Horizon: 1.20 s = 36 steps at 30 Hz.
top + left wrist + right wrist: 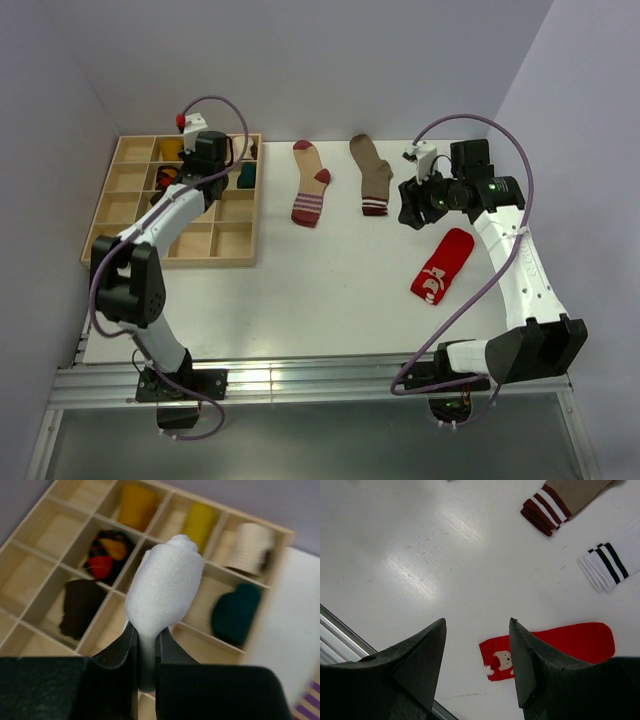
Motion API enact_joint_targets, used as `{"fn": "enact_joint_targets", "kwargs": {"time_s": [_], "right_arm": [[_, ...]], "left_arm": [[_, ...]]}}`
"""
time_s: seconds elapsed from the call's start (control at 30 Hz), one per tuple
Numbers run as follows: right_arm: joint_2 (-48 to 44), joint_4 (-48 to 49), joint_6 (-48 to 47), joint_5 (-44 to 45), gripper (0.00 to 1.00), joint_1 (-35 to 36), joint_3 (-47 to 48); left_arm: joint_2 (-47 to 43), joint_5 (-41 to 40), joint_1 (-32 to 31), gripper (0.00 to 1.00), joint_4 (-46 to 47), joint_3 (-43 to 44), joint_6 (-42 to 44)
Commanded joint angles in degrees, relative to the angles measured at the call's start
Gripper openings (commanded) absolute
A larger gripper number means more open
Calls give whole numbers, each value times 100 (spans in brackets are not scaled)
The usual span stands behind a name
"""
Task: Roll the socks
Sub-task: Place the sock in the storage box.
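the left gripper [147,632] pinched a rolled white sock [165,590] over the wooden tray [265,526]. released off-centre, it might catch a divider and unroll. the right gripper [477,622] hung open.

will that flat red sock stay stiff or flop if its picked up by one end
Probably flops: the flat red fabric sock lies limp and thin on the white table, so the free end would likely dangle. Lying flat, it seems unlikely to roll, and it may slide when pushed.
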Motion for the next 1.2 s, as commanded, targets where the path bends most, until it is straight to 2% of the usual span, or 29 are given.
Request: {"fn": "enact_joint_targets", "kwargs": {"time_s": [0.0,0.23,0.57,0.87,1.17], "right_arm": [[-74,127,238,-171,61,4,-72],[40,198,203,-93,61,4,-213],[216,233,150,-75,61,-5,-301],[287,286,150,22,60,4,-389],[321,295,150,57,60,4,-415]], "left_arm": [[685,-876,442,0,-1108,560,-380],[1917,-982,627,0,-1724,1203,-696],[2611,-50,768,0,-1954,1344,-925],[2866,846,847,0,-2226,1274,-987],[2349,1066,829,0,-2077,590,-969]]}}
